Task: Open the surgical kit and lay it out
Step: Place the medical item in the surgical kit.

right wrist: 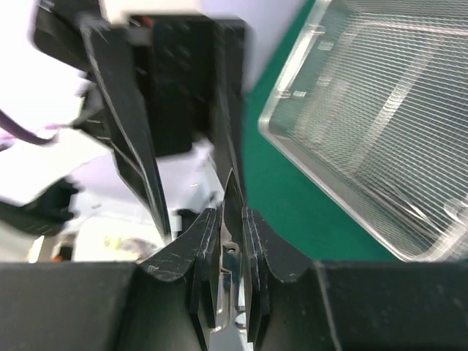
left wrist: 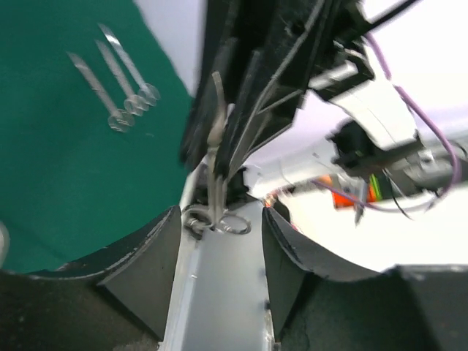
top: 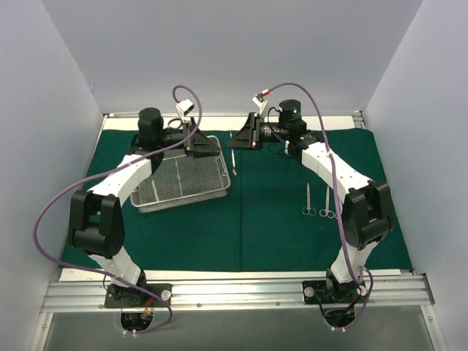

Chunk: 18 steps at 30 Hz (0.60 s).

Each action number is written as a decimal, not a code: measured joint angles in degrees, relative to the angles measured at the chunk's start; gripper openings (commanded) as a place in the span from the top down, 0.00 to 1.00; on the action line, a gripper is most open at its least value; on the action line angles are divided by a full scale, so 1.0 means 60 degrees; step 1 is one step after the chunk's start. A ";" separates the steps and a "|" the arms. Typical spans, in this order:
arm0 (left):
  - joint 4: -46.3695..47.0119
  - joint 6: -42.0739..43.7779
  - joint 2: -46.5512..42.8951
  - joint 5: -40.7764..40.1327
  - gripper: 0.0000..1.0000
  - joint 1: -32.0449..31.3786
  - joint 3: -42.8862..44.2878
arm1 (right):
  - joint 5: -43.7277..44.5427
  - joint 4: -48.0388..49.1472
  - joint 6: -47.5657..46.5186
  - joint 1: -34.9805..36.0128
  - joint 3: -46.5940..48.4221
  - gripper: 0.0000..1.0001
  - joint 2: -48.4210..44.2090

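Silver mesh tray on green cloth; right hand clamps instrument nearby.

Pale grey walls enclose the table on three sides. An aluminium rail runs along the table's near edge, and a thinner metal strip lines its far edge.

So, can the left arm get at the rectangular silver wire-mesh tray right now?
Probably yes: the left gripper hangs at the silver wire-mesh tray's far right corner, jaws open and gripping nothing.
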 measured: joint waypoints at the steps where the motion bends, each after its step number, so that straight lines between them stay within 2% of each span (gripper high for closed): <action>1: -0.0470 0.0401 -0.0055 -0.0095 0.44 0.0215 0.0000 | 0.0251 -0.0554 -0.0331 -0.0022 0.0113 1.00 0.0000; 4: -0.3060 0.2313 -0.0313 -0.0907 0.45 0.1140 0.0288 | 0.1537 -0.2667 -0.1512 -0.0157 0.0561 1.00 0.0004; 8: -0.7308 0.5340 -0.0291 -0.3417 0.46 0.1934 0.1985 | 0.4637 -0.5643 -0.2790 -0.0433 0.1137 1.00 0.0015; 9: -0.7960 0.5880 -0.0299 -0.4044 0.46 0.1949 0.2295 | 0.5359 -0.6149 -0.2932 -0.0506 0.1144 1.00 0.0015; 13: -0.9621 0.7165 -0.0302 -0.5909 0.45 0.1861 0.2601 | 0.7781 -0.7366 -0.2994 -0.0841 0.0495 1.00 0.0018; 18: -1.0517 0.7544 -0.0262 -0.7063 0.45 0.1854 0.2153 | 0.9479 -0.7927 -0.2969 -0.1075 -0.0382 1.00 0.0514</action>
